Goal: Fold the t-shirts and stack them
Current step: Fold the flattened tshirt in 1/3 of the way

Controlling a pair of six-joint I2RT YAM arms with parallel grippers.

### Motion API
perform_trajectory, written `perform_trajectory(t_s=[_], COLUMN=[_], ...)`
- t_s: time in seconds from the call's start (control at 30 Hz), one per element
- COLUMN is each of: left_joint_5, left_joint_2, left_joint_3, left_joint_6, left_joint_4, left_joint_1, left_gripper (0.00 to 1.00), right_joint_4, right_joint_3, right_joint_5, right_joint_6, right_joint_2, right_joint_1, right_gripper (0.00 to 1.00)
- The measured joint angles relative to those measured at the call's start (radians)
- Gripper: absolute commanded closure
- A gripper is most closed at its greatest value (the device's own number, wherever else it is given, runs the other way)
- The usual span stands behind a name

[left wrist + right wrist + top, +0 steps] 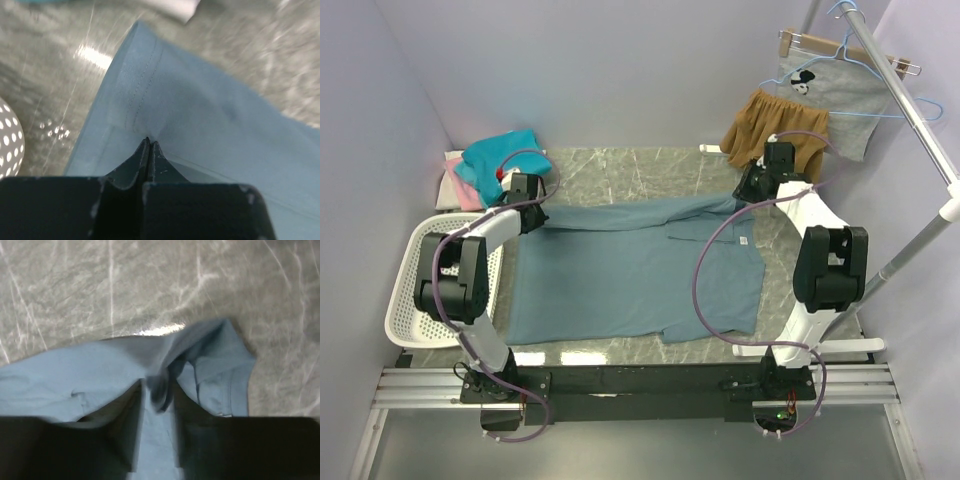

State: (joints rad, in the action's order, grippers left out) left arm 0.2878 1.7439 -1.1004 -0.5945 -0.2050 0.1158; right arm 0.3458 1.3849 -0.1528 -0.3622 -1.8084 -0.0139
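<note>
A large grey-blue t-shirt [630, 270] lies spread across the marble table, its far edge folded partway toward the front. At the shirt's far left corner, my left gripper [533, 192] is shut on the hem [140, 95]; in the left wrist view the fingertips [148, 143] pinch the cloth. My right gripper [752, 188] is at the far right corner, by the sleeve. Its jaws stand apart in the right wrist view [157, 390], with a blurred fold of the shirt [165, 385] loose between them. A teal t-shirt [500, 155] lies bunched on pink [466, 196] and white [450, 180] ones at the far left.
A white perforated basket [405, 300] stands at the left edge, beside the left arm. Mustard-brown shorts [775, 130] and a grey printed garment [840, 95] hang from a rack pole [910, 115] at the back right. Lilac walls close in the table.
</note>
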Motion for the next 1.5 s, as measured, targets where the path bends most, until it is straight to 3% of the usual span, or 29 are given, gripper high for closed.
perform_trajectory(t_s=[0.13, 0.43, 0.9, 1.5], left_joint_5=[0.002, 0.003, 0.016, 0.024], left_joint_2=[0.008, 0.069, 0.069, 0.069], left_joint_3=[0.036, 0.036, 0.034, 0.032], left_joint_6=[-0.005, -0.005, -0.004, -0.001], left_joint_4=[0.011, 0.045, 0.045, 0.043], left_joint_1=[0.004, 0.042, 0.051, 0.056], left_gripper=[0.99, 0.99, 0.99, 0.99], right_joint_4=[0.023, 0.069, 0.043, 0.027], right_joint_3=[-0.002, -0.093, -0.261, -0.280], right_joint_5=[0.042, 0.145, 0.051, 0.021], right_joint_6=[0.013, 0.016, 0.011, 0.011], right_joint_2=[-0.002, 0.024, 0.088, 0.058], right_joint_1=[0.000, 0.003, 0.026, 0.037], right_gripper=[0.45, 0.48, 0.54, 0.59])
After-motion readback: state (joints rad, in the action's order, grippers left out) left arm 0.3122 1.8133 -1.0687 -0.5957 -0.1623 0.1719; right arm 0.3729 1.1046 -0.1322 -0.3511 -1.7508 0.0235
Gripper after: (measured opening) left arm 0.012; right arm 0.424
